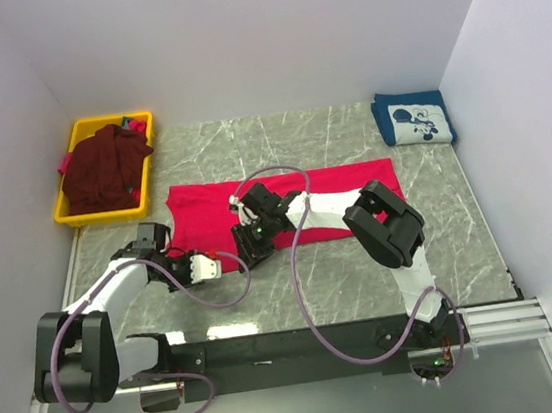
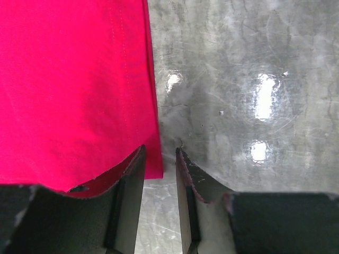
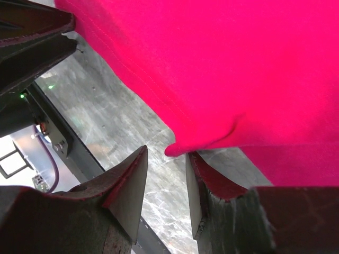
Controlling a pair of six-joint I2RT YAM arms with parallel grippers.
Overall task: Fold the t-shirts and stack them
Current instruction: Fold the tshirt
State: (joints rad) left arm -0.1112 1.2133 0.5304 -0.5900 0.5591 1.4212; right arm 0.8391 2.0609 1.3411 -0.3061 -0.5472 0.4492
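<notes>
**Overhead and wrist views.** The red t-shirt [image 1: 348, 179] lies flat as a long strip across the middle of the grey marble counter [image 1: 365, 276]. The navy t-shirt [image 1: 413, 119], white print upward, sits folded at the far right corner. The maroon t-shirt [image 1: 102, 170] is heaped in a yellow bin [image 1: 84, 122] at the far left.

**Left arm.** The arm reaches in low from the left. The left claw [image 2: 159, 151] sits at the near left corner of the red t-shirt. Its jaws stand a narrow gap apart, and the corner of the hem lies just inside the mouth of that gap. Bare counter shows between the jaws below it.

**Right arm.** The arm crosses over the strip. The right claw [image 3: 167, 153] points at the near edge, its jaws parted. A small rolled fold of red cloth sits at the fingertips, not visibly clamped.
</notes>
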